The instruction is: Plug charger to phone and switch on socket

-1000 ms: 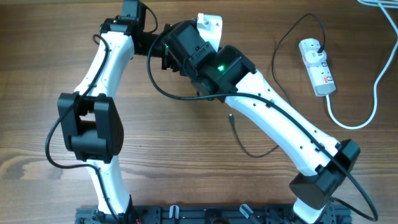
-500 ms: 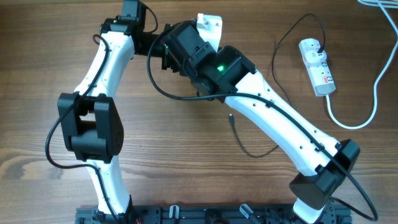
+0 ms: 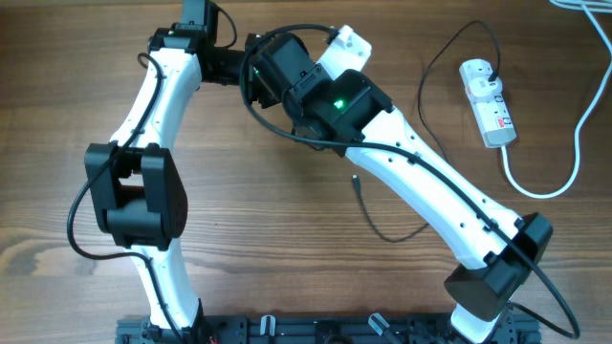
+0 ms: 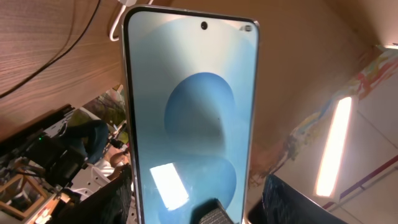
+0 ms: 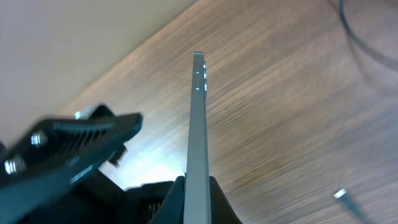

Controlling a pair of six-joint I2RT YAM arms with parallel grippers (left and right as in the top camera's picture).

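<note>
The right gripper (image 5: 198, 186) is clenching the phone (image 3: 349, 43) edge-on and is holding it above the far edge of the tabletop (image 3: 249, 220). Since a second ago the phone has been turning in place and tilting. The left gripper (image 4: 199, 202) is standing spread either side of it, seemingly released. The charger (image 3: 356, 182) tip is lying unmoved mid-tabletop, so plugging in is probably coming next.

I'm in a robotics lab: wood bench (image 3: 287, 277) below my left gripper (image 4: 199, 200), cluttered equipment racks (image 4: 56, 168) and ceiling strip light (image 4: 333, 146) beyond it.
</note>
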